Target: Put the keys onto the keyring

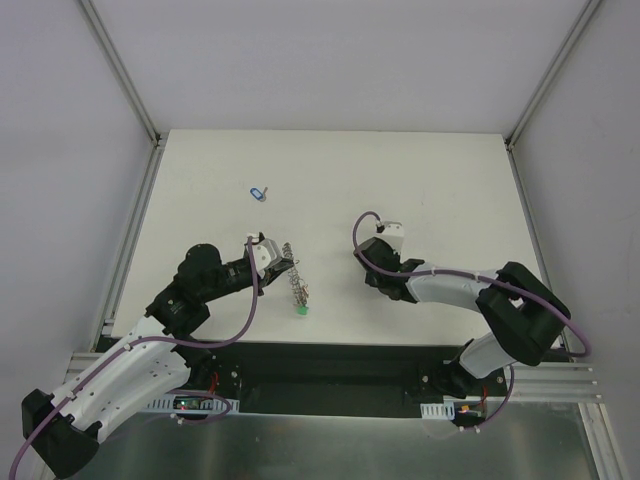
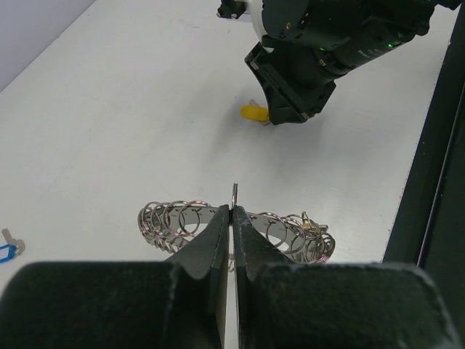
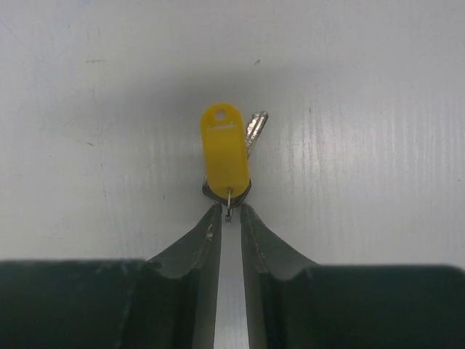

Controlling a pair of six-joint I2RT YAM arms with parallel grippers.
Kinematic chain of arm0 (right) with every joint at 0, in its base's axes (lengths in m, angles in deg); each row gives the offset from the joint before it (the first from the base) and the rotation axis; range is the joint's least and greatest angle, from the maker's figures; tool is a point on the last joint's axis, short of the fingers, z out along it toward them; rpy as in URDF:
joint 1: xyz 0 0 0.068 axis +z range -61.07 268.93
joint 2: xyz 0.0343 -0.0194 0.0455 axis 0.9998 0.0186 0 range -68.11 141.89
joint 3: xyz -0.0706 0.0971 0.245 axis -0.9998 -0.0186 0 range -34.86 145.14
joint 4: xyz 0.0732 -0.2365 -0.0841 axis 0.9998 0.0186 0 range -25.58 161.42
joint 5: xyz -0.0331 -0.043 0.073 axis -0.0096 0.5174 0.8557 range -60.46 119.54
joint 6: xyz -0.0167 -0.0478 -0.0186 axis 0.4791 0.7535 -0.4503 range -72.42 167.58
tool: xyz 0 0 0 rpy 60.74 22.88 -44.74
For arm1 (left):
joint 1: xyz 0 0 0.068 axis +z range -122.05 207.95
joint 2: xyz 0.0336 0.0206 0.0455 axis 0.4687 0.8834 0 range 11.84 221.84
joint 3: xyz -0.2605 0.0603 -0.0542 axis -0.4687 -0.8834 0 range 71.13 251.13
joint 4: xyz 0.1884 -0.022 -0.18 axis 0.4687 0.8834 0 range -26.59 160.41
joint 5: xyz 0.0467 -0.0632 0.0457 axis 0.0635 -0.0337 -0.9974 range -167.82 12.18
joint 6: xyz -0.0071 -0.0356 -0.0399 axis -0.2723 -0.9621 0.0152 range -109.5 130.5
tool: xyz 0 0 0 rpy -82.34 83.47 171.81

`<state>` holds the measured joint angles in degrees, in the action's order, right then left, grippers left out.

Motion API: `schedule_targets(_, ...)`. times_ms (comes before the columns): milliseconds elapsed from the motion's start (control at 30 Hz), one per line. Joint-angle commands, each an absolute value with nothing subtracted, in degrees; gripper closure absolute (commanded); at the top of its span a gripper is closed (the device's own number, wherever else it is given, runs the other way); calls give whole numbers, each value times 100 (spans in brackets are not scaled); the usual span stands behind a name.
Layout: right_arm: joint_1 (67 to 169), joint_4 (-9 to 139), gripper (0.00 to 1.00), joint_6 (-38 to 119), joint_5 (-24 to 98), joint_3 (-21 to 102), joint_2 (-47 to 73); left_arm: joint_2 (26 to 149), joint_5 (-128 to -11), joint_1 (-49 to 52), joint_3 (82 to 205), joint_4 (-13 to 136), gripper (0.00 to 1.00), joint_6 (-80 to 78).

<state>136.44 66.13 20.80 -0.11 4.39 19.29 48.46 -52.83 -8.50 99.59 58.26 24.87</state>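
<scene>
The keyring [image 1: 293,281] stands on edge, a grey disc edged with wire loops. My left gripper [image 1: 268,256] is shut on its rim; in the left wrist view the jaws [image 2: 232,209] pinch the keyring [image 2: 174,218] at its middle. A green-tagged key [image 1: 300,312] sits at the ring's near end; I cannot tell whether it hangs on it. A blue-tagged key [image 1: 258,192] lies farther back. A yellow-tagged key [image 3: 226,149] lies on the table just ahead of my right gripper [image 3: 229,211], whose jaws stand narrowly apart around its small wire ring.
The right gripper [image 2: 294,87] stands over the yellow tag [image 2: 253,113] in the left wrist view. The blue tag [image 2: 6,251] shows at that view's left edge. A black rail [image 1: 330,365] runs along the table's near edge; grey walls enclose the other sides.
</scene>
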Motion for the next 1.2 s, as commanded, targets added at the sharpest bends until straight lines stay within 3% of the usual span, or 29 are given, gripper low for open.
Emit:
schedule_targets(0, 13692, 7013, 83, 1937, -8, 276, 1820, 4770, -5313, -914, 10162, 5506, 100, 2456)
schedule_targets(400, 13727, 7048, 99, 2165, -96, 302, 1732, 4761, -5269, -923, 10162, 5506, 100, 2439)
schedule_targets(633, 13736, 6995, 99, 2770, -35, 372, 1557, 4761, -5242, -923, 10162, 5506, 100, 2456)
schedule_targets(1167, 13736, 8355, 99, 6058, 1854, 925, -1026, 5024, -4083, -923, 10575, 5576, 100, 2491)
